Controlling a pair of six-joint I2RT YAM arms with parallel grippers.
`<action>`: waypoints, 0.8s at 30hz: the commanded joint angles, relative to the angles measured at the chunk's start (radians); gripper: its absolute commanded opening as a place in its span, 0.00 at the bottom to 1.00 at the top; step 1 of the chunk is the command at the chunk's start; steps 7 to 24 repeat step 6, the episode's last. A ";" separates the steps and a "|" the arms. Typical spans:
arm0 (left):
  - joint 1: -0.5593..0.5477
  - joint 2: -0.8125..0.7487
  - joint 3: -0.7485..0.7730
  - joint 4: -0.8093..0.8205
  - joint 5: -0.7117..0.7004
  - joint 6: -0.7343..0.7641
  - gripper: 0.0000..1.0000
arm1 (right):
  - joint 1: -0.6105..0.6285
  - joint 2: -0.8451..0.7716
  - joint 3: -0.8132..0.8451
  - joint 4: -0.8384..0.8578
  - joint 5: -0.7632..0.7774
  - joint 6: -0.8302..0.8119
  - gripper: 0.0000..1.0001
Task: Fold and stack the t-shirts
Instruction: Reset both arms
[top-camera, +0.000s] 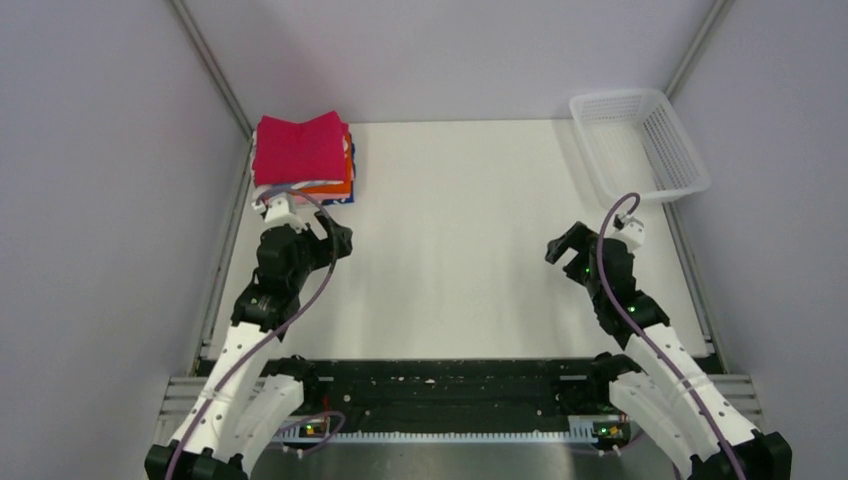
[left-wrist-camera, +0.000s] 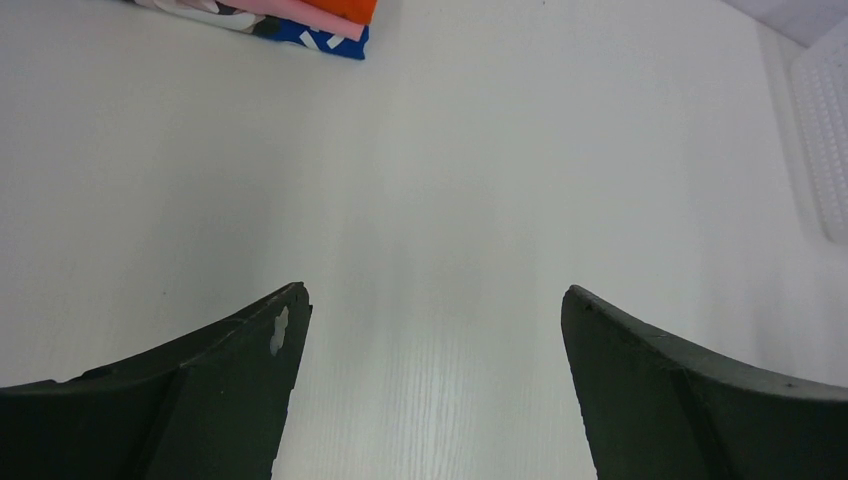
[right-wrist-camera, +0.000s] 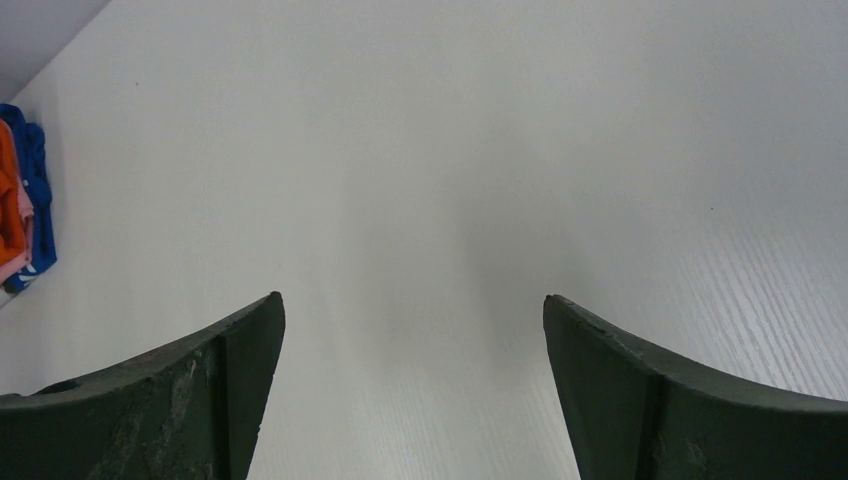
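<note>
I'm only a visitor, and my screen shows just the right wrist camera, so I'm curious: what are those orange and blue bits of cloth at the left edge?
Observer: That is the side of a stack of folded t-shirts in the far left corner of the table. A magenta-red shirt lies on top, outside your view.
Visitor: Is anything else on the table?
Observer: Yes, a white mesh basket sits in the far right corner.
Visitor: And the other arm?
Observer: The left gripper hangs near the stack on the robot's side of it, jaws open and holding nothing.
</note>
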 joint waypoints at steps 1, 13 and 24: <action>0.001 0.014 0.025 0.029 -0.056 -0.031 0.99 | -0.008 -0.038 -0.018 -0.012 -0.005 0.007 0.99; 0.001 0.042 0.056 -0.010 -0.055 -0.034 0.99 | -0.009 -0.070 -0.027 -0.007 -0.004 0.004 0.99; 0.001 0.042 0.056 -0.010 -0.055 -0.034 0.99 | -0.009 -0.070 -0.027 -0.007 -0.004 0.004 0.99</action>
